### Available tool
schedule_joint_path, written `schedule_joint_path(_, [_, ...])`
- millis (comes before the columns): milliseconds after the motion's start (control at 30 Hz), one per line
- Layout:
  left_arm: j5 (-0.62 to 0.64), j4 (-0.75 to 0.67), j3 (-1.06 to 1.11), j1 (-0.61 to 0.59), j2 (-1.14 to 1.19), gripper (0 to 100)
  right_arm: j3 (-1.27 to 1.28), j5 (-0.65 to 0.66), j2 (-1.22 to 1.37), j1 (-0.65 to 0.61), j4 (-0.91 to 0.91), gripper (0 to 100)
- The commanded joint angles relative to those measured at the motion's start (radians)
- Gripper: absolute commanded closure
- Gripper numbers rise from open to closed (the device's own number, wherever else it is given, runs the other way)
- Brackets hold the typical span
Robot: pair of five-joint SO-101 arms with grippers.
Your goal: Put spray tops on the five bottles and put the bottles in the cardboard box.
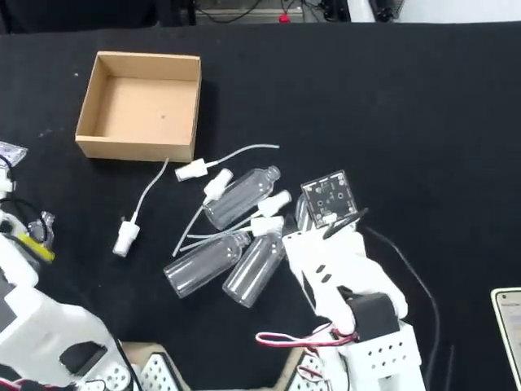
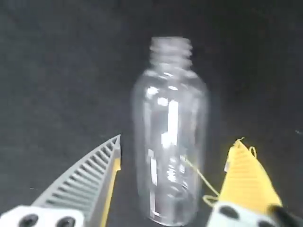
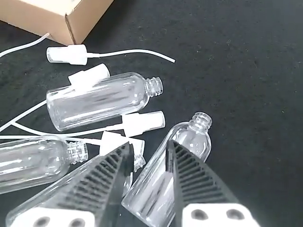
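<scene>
A clear uncapped bottle point(image 2: 170, 132) lies on the black cloth between the open fingers of my left gripper point(image 2: 178, 141), which do not touch it. My right gripper point(image 3: 149, 144) hovers slightly open over another uncapped bottle point(image 3: 191, 139), whose neck points away from it; in the high view this gripper point(image 1: 295, 232) sits right of the pile. Three more bottles point(image 1: 240, 195) point(image 1: 207, 261) point(image 1: 254, 269) lie in the middle among several white spray tops point(image 1: 191, 171) point(image 1: 273, 202) with long tubes. One spray top point(image 1: 126, 236) lies apart to the left. The cardboard box point(image 1: 89, 106) stands open at the back left.
The left arm's white body point(image 1: 32, 326) fills the front left corner, with a clear object point(image 1: 10, 153) at the left edge. A flat device point(image 1: 509, 318) lies at the right edge. Black cloth point(image 1: 407, 122) spreads across the back right.
</scene>
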Motion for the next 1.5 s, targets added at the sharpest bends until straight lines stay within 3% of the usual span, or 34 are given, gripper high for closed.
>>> schedule_joint_path(0, [-0.008,-0.106,-0.012,0.036,-0.006,66,-0.004,-0.005,-0.013,-0.006,-0.018,88.2])
schedule_joint_path(167, [0.025,-0.153,-0.004,0.091,-0.005,66,-0.004,-0.003,-0.013,-0.006,-0.018,88.2])
schedule_joint_path(400, [0.078,-0.077,0.001,0.174,0.003,66,-0.004,-0.003,-0.013,-0.006,-0.02,88.2])
schedule_joint_path(900, [0.135,-0.06,-0.191,0.062,0.195,66,-0.004,-0.003,-0.013,-0.006,-0.021,88.2])
schedule_joint_path(1100, [-0.063,0.141,-0.231,0.068,0.192,66,-0.004,-0.003,-0.013,-0.006,-0.021,88.2])
schedule_joint_path(1467, [-0.153,0.141,-0.203,0.062,0.195,66,-0.004,-0.003,-0.013,-0.006,-0.018,88.2])
